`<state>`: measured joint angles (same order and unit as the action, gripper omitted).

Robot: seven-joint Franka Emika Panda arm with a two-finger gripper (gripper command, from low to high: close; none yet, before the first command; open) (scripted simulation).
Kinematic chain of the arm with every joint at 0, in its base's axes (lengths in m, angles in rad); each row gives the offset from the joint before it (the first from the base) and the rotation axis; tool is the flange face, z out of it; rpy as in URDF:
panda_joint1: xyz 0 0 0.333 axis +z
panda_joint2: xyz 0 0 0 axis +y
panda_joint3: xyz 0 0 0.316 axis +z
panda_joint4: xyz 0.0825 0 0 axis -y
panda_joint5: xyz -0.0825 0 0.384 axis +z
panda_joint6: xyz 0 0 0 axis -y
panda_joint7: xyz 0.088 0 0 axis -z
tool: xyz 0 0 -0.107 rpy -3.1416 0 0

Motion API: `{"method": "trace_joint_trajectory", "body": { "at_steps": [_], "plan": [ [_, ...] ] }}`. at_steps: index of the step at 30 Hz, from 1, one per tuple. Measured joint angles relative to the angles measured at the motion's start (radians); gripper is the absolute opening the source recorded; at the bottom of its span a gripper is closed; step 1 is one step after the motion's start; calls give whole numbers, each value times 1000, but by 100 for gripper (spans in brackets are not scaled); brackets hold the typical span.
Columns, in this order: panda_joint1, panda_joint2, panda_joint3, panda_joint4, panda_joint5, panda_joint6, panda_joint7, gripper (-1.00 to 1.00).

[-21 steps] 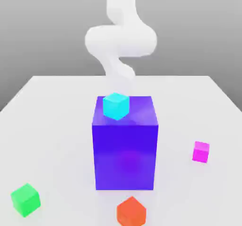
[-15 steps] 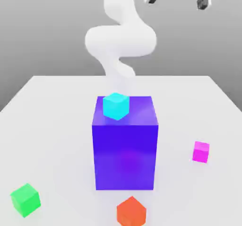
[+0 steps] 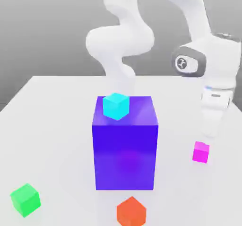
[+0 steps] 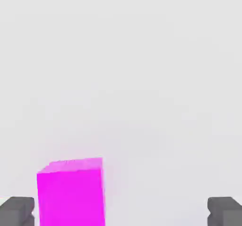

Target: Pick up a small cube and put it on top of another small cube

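Magenta-pink small cube [image 4: 71, 192] sits on the white table [image 3: 56, 126] between your gripper's [image 4: 120, 211] two grey fingertips [image 4: 18, 211], closer to one of them and touching neither; its lower part runs off the hand view's edge, as do the fingertips, which stand spread wide and released. In the exterior view, nearest you, the orange-red cube [image 3: 131, 212] is cropped at the bottom edge, with the green cube [image 3: 25, 199] off to that view's left. The big blue-purple block [image 3: 125, 144] carries the cyan cube [image 3: 116, 106] and covers the arm's base behind it. You cannot make out the fingers beneath the white hand above the small cube [image 3: 201, 152].
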<state>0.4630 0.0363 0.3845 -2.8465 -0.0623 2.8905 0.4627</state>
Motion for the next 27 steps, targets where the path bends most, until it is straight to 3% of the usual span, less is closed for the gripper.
{"method": "trace_joint_trajectory", "body": {
  "at_steps": [4,11,12,20,27],
  "plan": [
    [32,90,-72,16,-112,67,81,0],
    [220,244,-298,47,-265,188,194,0],
    [237,256,-317,49,-273,198,199,-100],
    [217,240,-294,46,-263,184,194,-100],
    [96,90,-127,15,-80,71,58,-100]
  ]
}}
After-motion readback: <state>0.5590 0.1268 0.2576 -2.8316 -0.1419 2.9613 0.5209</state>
